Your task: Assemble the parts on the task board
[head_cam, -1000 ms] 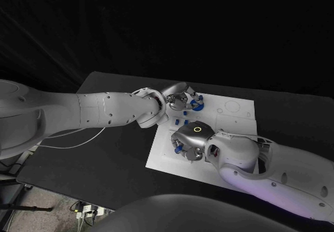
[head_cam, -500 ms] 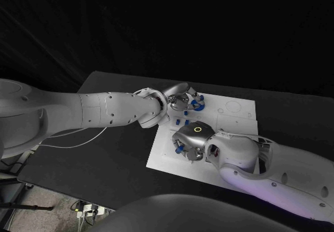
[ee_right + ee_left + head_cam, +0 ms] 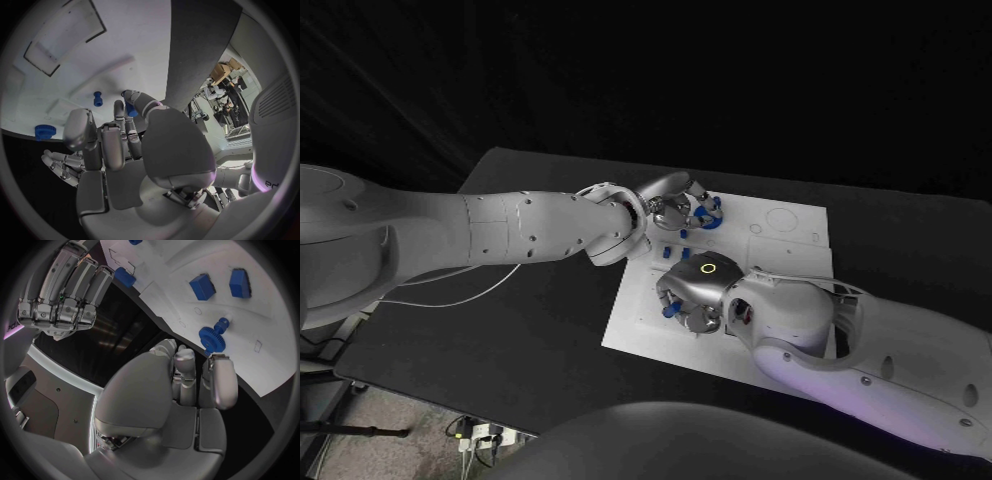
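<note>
Setting a small blue part with the right hand is the step in hand, by my reading; the left hand (image 3: 669, 209) curls over the blue gear (image 3: 213, 337) standing at the far end of the task board (image 3: 790, 222), fingertips at it, though whether it grips is unclear. The right hand (image 3: 692, 296) hovers over the near end with a small blue part (image 3: 132, 110) at its fingertips; a hold cannot be told. Next, I judge, comes letting go of the small blue part and moving the right hand away.
</note>
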Controlling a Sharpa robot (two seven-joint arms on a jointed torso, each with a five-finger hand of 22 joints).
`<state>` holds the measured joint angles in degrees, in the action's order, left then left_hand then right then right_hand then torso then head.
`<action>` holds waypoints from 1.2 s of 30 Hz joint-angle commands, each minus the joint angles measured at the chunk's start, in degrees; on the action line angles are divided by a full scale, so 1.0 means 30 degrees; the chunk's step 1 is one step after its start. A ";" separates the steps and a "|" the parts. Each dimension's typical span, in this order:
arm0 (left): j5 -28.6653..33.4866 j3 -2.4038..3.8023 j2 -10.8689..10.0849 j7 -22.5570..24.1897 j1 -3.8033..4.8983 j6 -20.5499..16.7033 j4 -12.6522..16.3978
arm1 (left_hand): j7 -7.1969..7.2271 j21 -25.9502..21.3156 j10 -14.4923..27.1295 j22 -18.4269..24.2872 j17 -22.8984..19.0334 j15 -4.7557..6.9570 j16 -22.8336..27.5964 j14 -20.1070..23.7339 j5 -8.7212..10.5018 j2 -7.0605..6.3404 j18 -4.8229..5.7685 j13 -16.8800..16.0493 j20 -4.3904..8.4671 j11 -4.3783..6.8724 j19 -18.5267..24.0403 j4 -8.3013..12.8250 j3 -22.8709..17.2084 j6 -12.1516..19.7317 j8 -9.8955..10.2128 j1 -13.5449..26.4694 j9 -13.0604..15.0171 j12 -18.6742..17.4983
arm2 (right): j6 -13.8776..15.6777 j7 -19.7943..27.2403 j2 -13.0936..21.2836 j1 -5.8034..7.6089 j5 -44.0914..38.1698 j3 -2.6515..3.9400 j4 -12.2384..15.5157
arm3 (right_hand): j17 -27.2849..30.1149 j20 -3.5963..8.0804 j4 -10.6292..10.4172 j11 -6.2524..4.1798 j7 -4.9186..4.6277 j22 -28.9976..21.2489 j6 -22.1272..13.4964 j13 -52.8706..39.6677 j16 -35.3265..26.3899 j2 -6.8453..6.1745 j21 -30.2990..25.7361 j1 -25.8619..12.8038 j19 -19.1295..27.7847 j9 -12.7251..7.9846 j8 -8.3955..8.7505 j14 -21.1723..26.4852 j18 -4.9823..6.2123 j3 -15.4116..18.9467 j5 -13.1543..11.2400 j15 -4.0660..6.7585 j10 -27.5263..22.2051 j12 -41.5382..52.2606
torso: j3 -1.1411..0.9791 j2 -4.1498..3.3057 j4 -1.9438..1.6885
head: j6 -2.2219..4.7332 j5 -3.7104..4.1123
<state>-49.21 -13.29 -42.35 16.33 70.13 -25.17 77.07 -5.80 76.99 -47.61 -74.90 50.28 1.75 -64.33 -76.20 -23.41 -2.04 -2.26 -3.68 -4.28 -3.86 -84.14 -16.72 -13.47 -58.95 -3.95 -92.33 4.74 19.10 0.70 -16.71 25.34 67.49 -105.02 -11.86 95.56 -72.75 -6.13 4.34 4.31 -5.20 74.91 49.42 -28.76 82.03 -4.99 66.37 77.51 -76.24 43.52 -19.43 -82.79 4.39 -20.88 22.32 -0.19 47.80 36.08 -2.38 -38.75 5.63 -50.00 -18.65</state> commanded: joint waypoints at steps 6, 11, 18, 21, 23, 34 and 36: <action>0.0042 0.0009 0.0071 -0.0032 -0.0027 0.0322 0.0015 | -0.0160 -0.0087 -0.0075 -0.3769 -0.0063 -0.0100 0.0018 0.0022 0.0063 -0.0039 -0.0200 0.0013 -0.0126 -0.0110 -0.0106 0.0007 -0.0197 -0.0037 -0.0047 0.0201 -0.0030 -0.0033 | -0.0336 0.0092 -0.0061 -0.0019 -0.0142 -0.0013 -0.0048 | 0.0011 -0.0084 -0.0001 -0.0031 0.0030 0.2597 -0.1132 -0.0200 -0.0093 -0.0044 -0.0130 -0.0172 0.0124 -0.0592 0.1256 0.0142 0.0376 -0.0423 -0.0004 -0.0046 -0.0229 0.0115 | 0.0004 0.0019 -0.0013 | 0.0001 0.0019; 0.0042 0.0009 0.0074 -0.0060 -0.0035 0.0337 0.0011 | -0.0160 -0.0087 -0.0075 -0.3769 -0.0063 -0.0100 0.0018 0.0022 0.0063 -0.0039 -0.0200 0.0013 -0.0126 -0.0110 -0.0106 0.0007 -0.0197 -0.0037 -0.0047 0.0201 -0.0030 -0.0033 | -0.0245 0.0148 -0.0057 -0.0022 -0.0114 -0.0014 -0.0060 | 0.0059 -0.0129 -0.0060 0.0086 0.0289 0.2580 -0.2390 -0.0325 -0.0117 -0.0282 -0.0226 -0.0353 0.0149 -0.1791 0.2821 0.0170 0.0389 -0.0737 -0.0343 -0.0132 -0.0554 -0.0029 | 0.0015 0.0020 -0.0019 | 0.0001 0.0022; 0.0042 0.0009 0.0075 -0.0078 -0.0042 0.0350 0.0013 | -0.0160 -0.0087 -0.0075 -0.3769 -0.0063 -0.0100 0.0018 0.0022 0.0063 -0.0039 -0.0200 0.0013 -0.0126 -0.0110 -0.0106 0.0007 -0.0197 -0.0037 -0.0047 0.0201 -0.0030 -0.0033 | 0.0349 0.0380 0.0044 -0.0027 -0.0088 -0.0015 -0.0031 | 0.0199 -0.0296 -0.0242 0.0475 0.0806 0.2526 -0.3578 0.0015 -0.0184 -0.0533 -0.0468 -0.0602 0.0251 -0.3209 0.4215 0.0266 0.0417 -0.0770 -0.1138 -0.0268 -0.1602 -0.0923 | 0.0004 0.0009 -0.0013 | 0.0001 -0.0001; 0.0042 0.0009 0.0067 -0.0082 -0.0043 0.0350 0.0019 | -0.0160 -0.0087 -0.0075 -0.3769 -0.0063 -0.0100 0.0018 0.0022 0.0063 -0.0039 -0.0200 0.0013 -0.0126 -0.0110 -0.0106 0.0007 -0.0197 -0.0037 -0.0047 0.0201 -0.0030 -0.0033 | 0.0843 0.0504 0.0200 -0.0033 -0.0010 -0.0015 0.0063 | 0.0281 -0.0325 -0.0350 0.0616 0.1034 0.2494 -0.3909 0.0215 -0.0225 -0.0632 -0.0601 -0.0714 0.0308 -0.3687 0.4570 0.0319 0.0440 -0.0594 -0.1678 -0.0278 -0.2111 -0.1320 | -0.0007 0.0000 -0.0013 | 0.0001 0.0012; 0.0042 0.0009 0.0055 -0.0076 -0.0044 0.0355 0.0031 | -0.0160 -0.0087 -0.0075 -0.3769 -0.0063 -0.0100 0.0018 0.0022 0.0063 -0.0039 -0.0200 0.0013 -0.0126 -0.0110 -0.0106 0.0007 -0.0197 -0.0037 -0.0047 0.0201 -0.0030 -0.0033 | 0.1344 0.0554 0.0422 -0.0044 0.0057 -0.0014 0.0226 | 0.0364 -0.0327 -0.0411 0.0675 0.1174 0.2459 -0.4086 0.0338 -0.0269 -0.0706 -0.0734 -0.0766 0.0371 -0.3954 0.4748 0.0368 0.0465 -0.0445 -0.1973 -0.0261 -0.2397 -0.1533 | -0.0016 -0.0003 -0.0011 | 0.0001 0.0018; 0.0058 0.0009 -0.0176 0.0187 -0.0093 0.0151 0.0166 | -0.0174 -0.0104 -0.0069 -0.3764 -0.0082 -0.0108 0.0028 0.0034 0.0059 -0.0058 -0.0204 0.0015 -0.0133 -0.0124 -0.0097 0.0008 -0.0247 -0.0026 -0.0043 0.0204 -0.0033 -0.0041 | 0.5591 0.2627 0.4772 0.0954 0.1638 0.0058 0.2530 | 0.0076 -0.0363 -0.0903 0.0694 0.1045 0.2589 -0.3769 0.0488 -0.0102 -0.0647 -0.0407 -0.0841 0.0065 -0.4852 0.4836 0.0189 0.0365 0.0414 -0.2985 -0.0297 -0.2608 -0.1522 | 0.0045 0.0053 0.0098 | 0.0001 0.0791; 0.0126 0.0009 -0.0314 0.0452 -0.0118 0.0028 0.0298 | -0.0181 -0.0099 -0.0076 -0.3765 -0.0072 -0.0114 0.0019 0.0033 0.0065 -0.0044 -0.0203 0.0014 -0.0138 -0.0130 -0.0099 -0.0006 -0.0285 -0.0035 -0.0050 0.0226 -0.0031 -0.0041 | 0.6013 0.3393 0.6054 0.1365 0.2712 0.0056 0.3037 | -0.0010 -0.0352 -0.1179 0.0664 0.0931 0.2645 -0.3602 0.0492 -0.0044 -0.0527 -0.0251 -0.0978 -0.0044 -0.5008 0.4791 0.0134 0.0331 0.0614 -0.3543 -0.0295 -0.2581 -0.1431 | 0.0088 0.0088 0.0204 | 0.0001 0.0910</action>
<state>-49.20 -13.30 -43.18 16.24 69.85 -24.90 77.58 -6.02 77.00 -47.73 -74.90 50.06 1.75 -64.33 -76.20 -23.41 -2.21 -2.26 -3.68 -4.28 -3.99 -84.14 -16.68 -14.04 -59.17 -3.95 -92.15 4.70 19.10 12.68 -11.95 42.38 71.25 -101.92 -11.67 103.81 -72.73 -7.15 0.93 6.45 -2.50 74.94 38.28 -27.35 81.60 -6.70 65.42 74.84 -76.09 28.61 -4.85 -82.01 5.29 -19.20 12.06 -1.05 39.71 31.67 -2.32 -38.64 5.85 -50.00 -16.58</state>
